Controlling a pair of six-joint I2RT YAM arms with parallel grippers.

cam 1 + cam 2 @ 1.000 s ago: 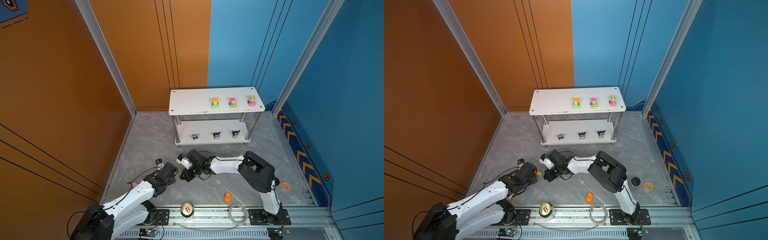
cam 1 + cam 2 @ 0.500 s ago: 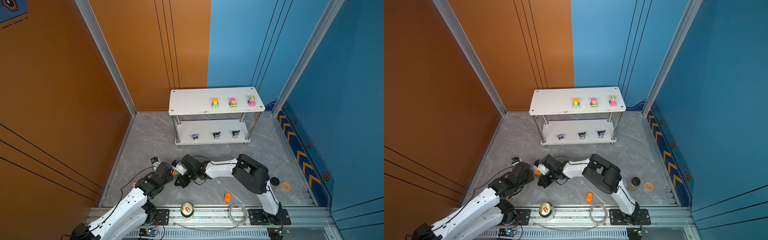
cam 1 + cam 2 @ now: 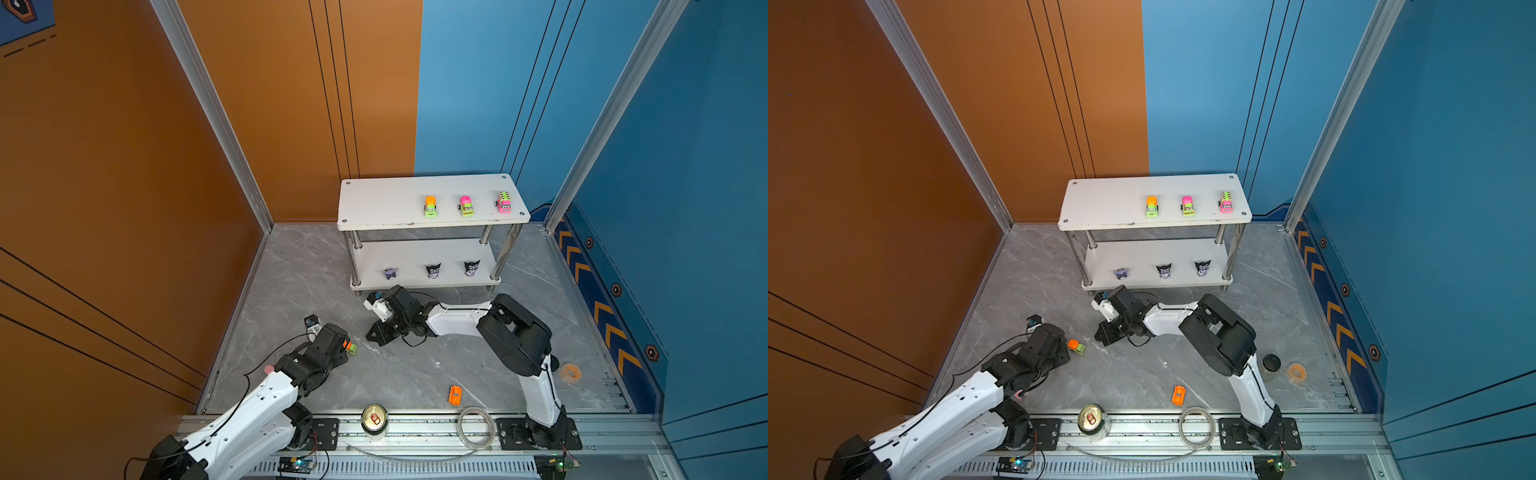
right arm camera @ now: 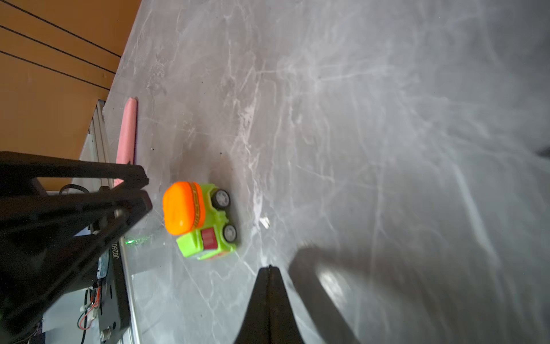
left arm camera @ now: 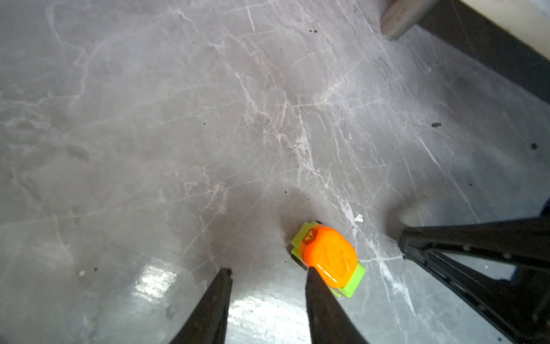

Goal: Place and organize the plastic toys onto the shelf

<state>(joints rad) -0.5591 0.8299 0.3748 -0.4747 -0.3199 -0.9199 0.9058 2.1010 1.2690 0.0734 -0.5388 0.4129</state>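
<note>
The white two-tier shelf (image 3: pixel 386 203) (image 3: pixel 1108 203) stands at the back. Three neon toy cars (image 3: pixel 466 205) line its top tier and three black-purple figurines (image 3: pixel 433 271) its lower tier. An orange-and-green toy car (image 3: pixel 350 347) (image 3: pixel 1076 346) (image 5: pixel 327 259) (image 4: pixel 199 220) rests on the floor. My left gripper (image 5: pixel 268 269) is open and empty, and that car lies just outside one finger (image 5: pixel 315 286). My right gripper (image 4: pixel 269 267) (image 3: pixel 374 332) is shut and empty, a short way from the car. An orange toy car (image 3: pixel 455 395) (image 3: pixel 1178 395) lies near the front rail.
A gold-topped can (image 3: pixel 374 419) and a clear ring (image 3: pixel 476 428) sit on the front rail. An orange tape roll (image 3: pixel 570 372) and a dark-lidded jar (image 3: pixel 1271 365) are by the right arm's base. A pink strip (image 4: pixel 128 131) lies near the left wall.
My left gripper has opened and the orange-and-green car now sits free on the floor beside its finger. My right gripper swung toward the left one, then back toward the shelf.
</note>
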